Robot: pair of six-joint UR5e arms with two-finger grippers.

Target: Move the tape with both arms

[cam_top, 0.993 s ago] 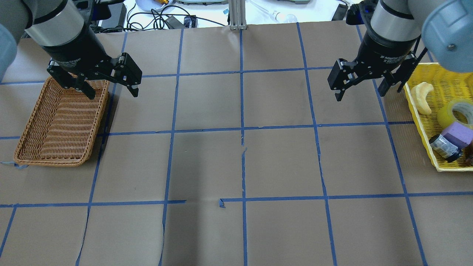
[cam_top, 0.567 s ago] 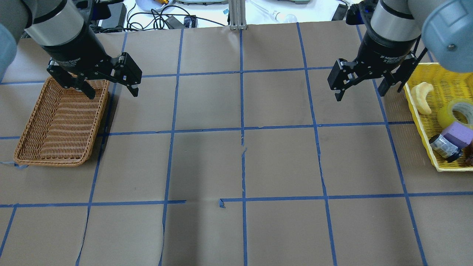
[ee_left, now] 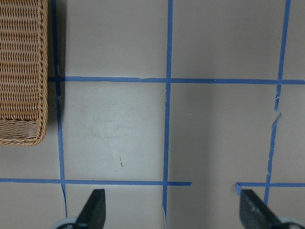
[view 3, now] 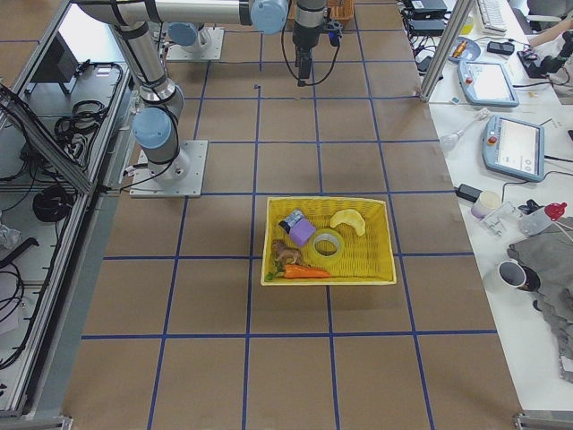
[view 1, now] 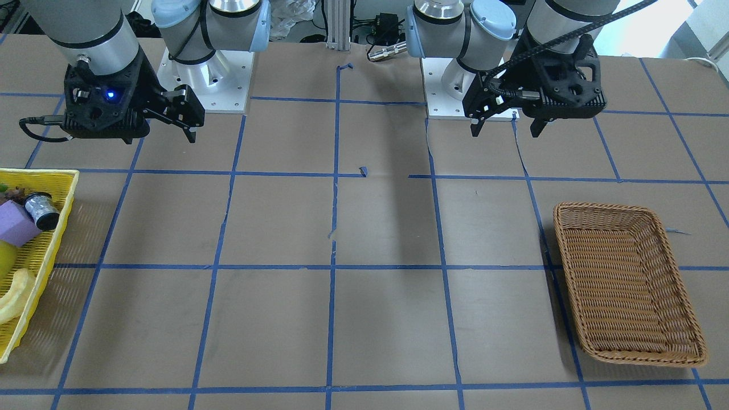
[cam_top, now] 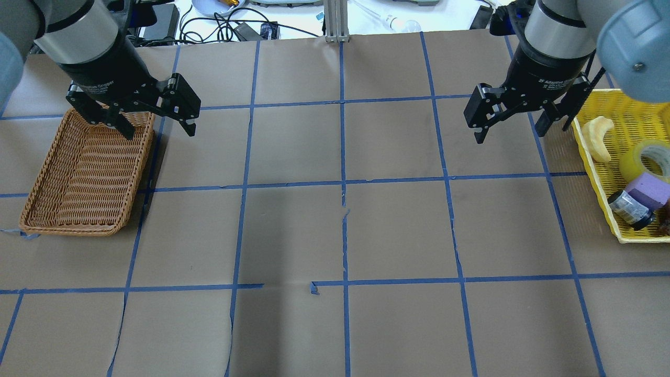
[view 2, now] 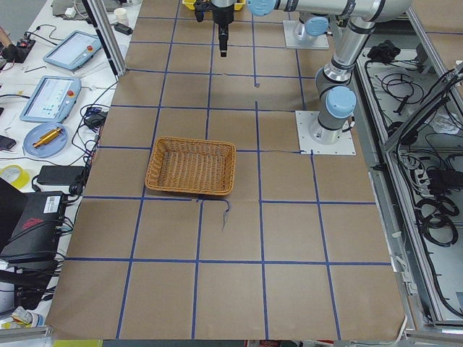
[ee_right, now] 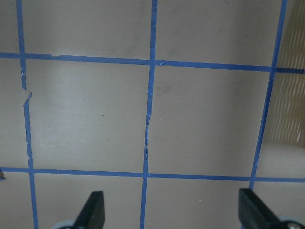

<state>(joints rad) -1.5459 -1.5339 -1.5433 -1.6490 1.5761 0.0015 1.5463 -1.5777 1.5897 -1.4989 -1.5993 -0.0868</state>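
Observation:
The tape (cam_top: 650, 158), a translucent yellow roll, lies in the yellow basket (cam_top: 593, 166) at the table's right edge. It also shows in the exterior right view (view 3: 328, 244). My right gripper (cam_top: 510, 134) hangs open and empty above the table, just left of that basket and well short of the tape. My left gripper (cam_top: 158, 132) hangs open and empty over bare table to the right of the wicker basket (cam_top: 32, 210). Both wrist views show spread fingertips (ee_left: 95, 206) (ee_right: 94, 206) over bare brown paper with nothing between them.
The yellow basket also holds a pale banana-shaped piece (cam_top: 600, 137), a purple block (cam_top: 650, 189) and a small silvery spool (cam_top: 629, 208). The wicker basket holds nothing. Blue tape grid lines cross the brown paper. Cables and devices lie beyond the far edge.

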